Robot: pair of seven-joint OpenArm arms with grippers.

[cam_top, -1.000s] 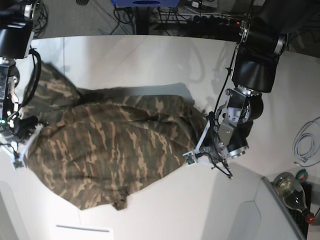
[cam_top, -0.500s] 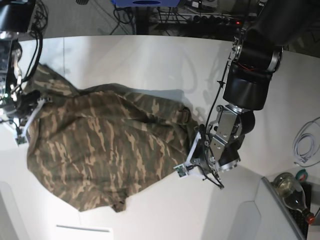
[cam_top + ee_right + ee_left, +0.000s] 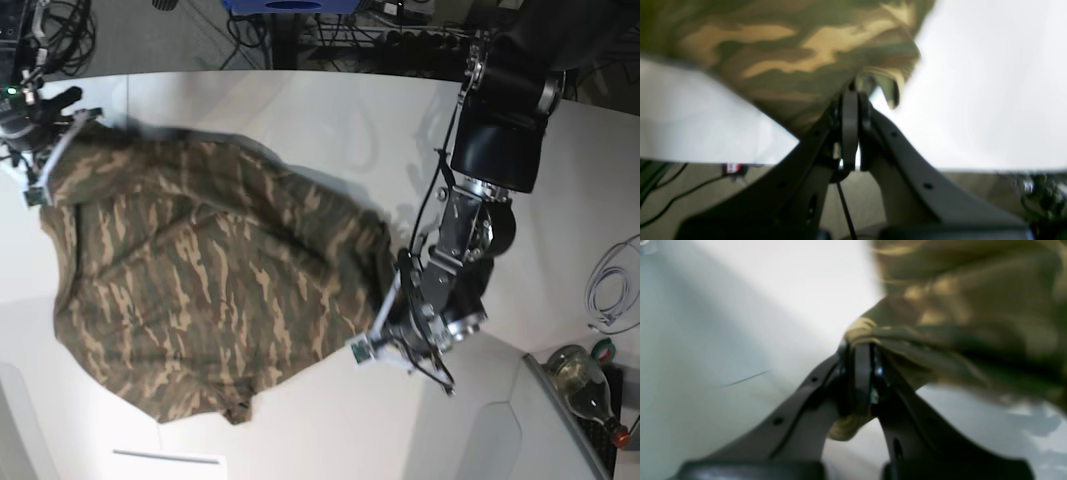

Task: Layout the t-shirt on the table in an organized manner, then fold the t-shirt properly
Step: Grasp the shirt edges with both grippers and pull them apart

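Since a second ago your t-shirt (image 3: 210,290) has been pulled wider across the white surface (image 3: 330,110), its far corner now near the back edge. Left pincer (image 3: 858,350) is clamped on one hem, right pincer (image 3: 850,100) clamped on another corner.

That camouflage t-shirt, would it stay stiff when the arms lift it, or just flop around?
Probably floppy: the t-shirt sags and wrinkles between the left gripper and right gripper, each pinching just an edge. It seems light, since small pinches carry it. On the smooth table it would likely slide and bunch rather than roll.
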